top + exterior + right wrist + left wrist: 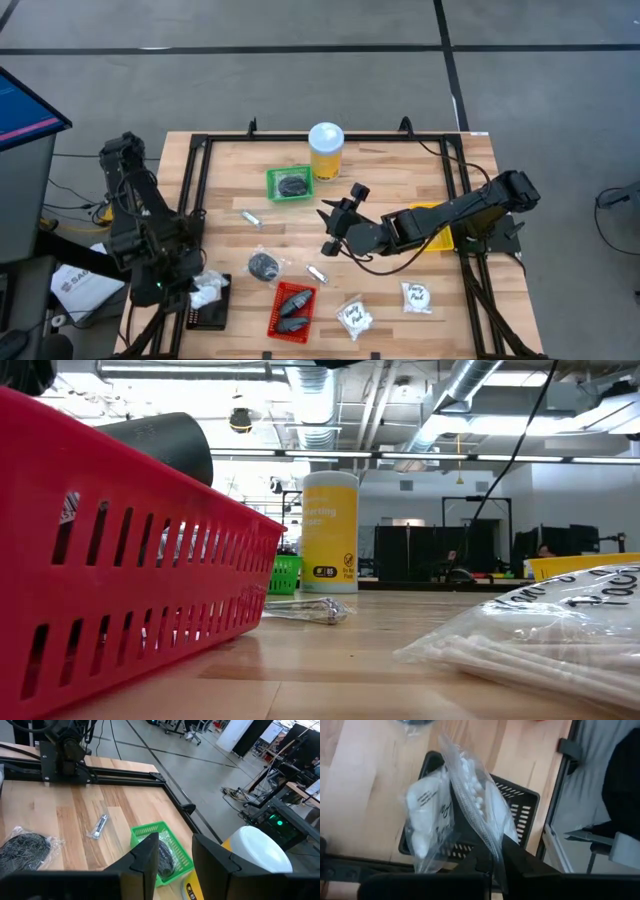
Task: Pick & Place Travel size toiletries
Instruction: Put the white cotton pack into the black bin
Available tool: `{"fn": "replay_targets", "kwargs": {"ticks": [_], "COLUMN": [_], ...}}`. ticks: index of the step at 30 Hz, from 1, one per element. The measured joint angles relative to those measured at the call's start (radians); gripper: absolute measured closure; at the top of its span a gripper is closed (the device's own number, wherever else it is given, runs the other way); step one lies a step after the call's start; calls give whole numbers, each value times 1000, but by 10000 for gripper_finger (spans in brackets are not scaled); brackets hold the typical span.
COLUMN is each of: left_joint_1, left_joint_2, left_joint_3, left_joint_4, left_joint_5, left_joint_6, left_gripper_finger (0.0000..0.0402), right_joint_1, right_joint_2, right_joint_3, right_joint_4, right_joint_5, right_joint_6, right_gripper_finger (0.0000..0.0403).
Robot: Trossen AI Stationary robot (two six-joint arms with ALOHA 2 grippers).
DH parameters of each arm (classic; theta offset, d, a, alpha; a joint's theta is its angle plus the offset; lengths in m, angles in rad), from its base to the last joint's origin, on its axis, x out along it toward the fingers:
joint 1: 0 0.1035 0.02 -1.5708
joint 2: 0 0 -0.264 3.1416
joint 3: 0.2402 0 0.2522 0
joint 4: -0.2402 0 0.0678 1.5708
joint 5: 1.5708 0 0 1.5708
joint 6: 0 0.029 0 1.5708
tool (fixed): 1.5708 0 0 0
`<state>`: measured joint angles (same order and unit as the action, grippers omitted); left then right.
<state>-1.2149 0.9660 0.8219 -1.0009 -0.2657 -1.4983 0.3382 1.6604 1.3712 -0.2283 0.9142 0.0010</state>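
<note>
A light, limp, crinkly sachet is pinched by its top edge in the left gripper above the black tray; the right gripper is held open.

The left arm is folded at the tabletop's left edge, its gripper pointing down with the fingers pinched together near the front left corner. The right arm stretches from the right side toward the middle, its gripper spread, above the tabletop.
</note>
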Motion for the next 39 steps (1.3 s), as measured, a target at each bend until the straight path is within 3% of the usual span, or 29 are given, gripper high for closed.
{"fn": "replay_targets", "kwargs": {"ticks": [18, 39], "left_joint_1": [-13, -13], "left_joint_2": [125, 222], "left_joint_3": [0, 0], "left_joint_4": [-13, -31], "left_joint_5": [-16, -41], "left_joint_6": [-1, 1], "left_gripper_finger": [396, 365], "right_joint_1": [0, 0], "right_joint_2": [0, 0], "right_joint_3": [0, 0], "right_joint_4": [-3, -3], "right_joint_5": [0, 0], "right_joint_6": [0, 0], "right_gripper_finger": [294, 294]}}
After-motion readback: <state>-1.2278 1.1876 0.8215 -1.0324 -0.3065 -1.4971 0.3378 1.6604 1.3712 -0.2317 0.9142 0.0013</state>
